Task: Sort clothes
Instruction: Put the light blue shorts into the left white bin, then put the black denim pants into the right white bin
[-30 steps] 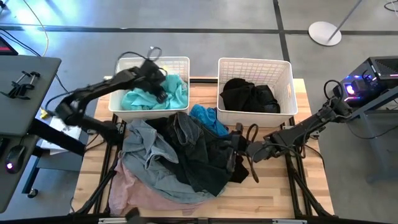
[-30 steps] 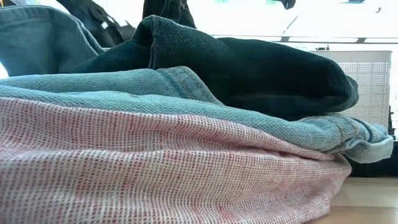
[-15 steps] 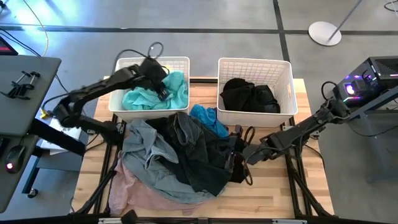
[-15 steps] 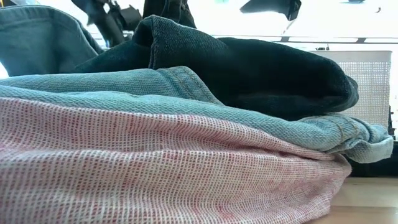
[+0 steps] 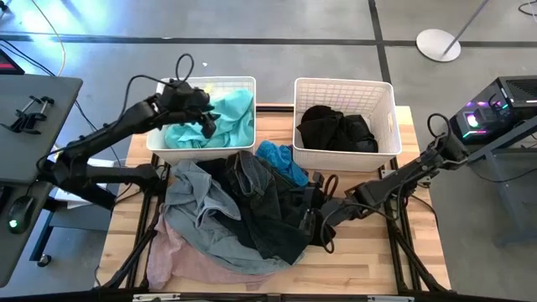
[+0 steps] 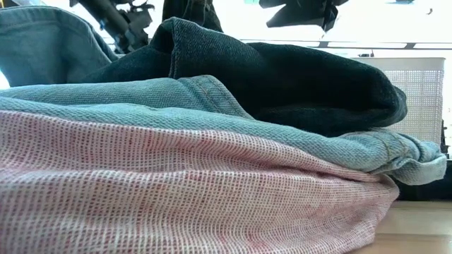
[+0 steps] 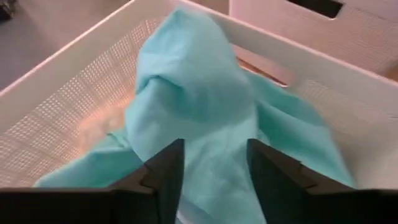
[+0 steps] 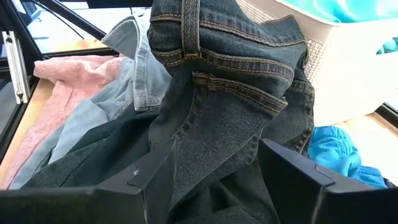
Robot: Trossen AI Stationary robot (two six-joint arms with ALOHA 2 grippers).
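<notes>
grey concrete floor surrounds a wooden desk (image 5: 369, 252) that carries two white baskets along its far edge and a heap of clothes in the middle. light colours seem to go in the left basket (image 5: 168, 141), which holds a teal garment (image 5: 226, 117), and darks in the right basket (image 5: 344, 153), which holds a black garment (image 5: 336, 127). that would explain the split. the left gripper (image 5: 201, 124) hangs over the left basket just above the teal cloth; in the left wrist view its jaws stand apart with nothing between them and the teal garment (image 7: 193, 99) lies loose below, so the piece looks set down and let go. the right gripper (image 5: 315, 218) hovers over the right side of the heap, clear of the dark denim jeans (image 5: 268, 210). in the right wrist view its jaws are also apart, with the jeans' waistband (image 8: 217, 56) straight ahead, which suggests it is lining up to take that piece, probably for the dark basket. the rest of the pile waits on the desk: a light blue denim shirt (image 5: 197, 210) draped over a pale pink garment (image 5: 180, 256), and a bright blue piece (image 5: 281, 161) lying between the heap and the baskets. in the low view the pink cloth (image 6: 176, 190) lies at the bottom with light denim (image 6: 212, 113) and the dark jeans (image 6: 304, 77) stacked on it, so the jeans on top are the easiest to lift free first.
</notes>
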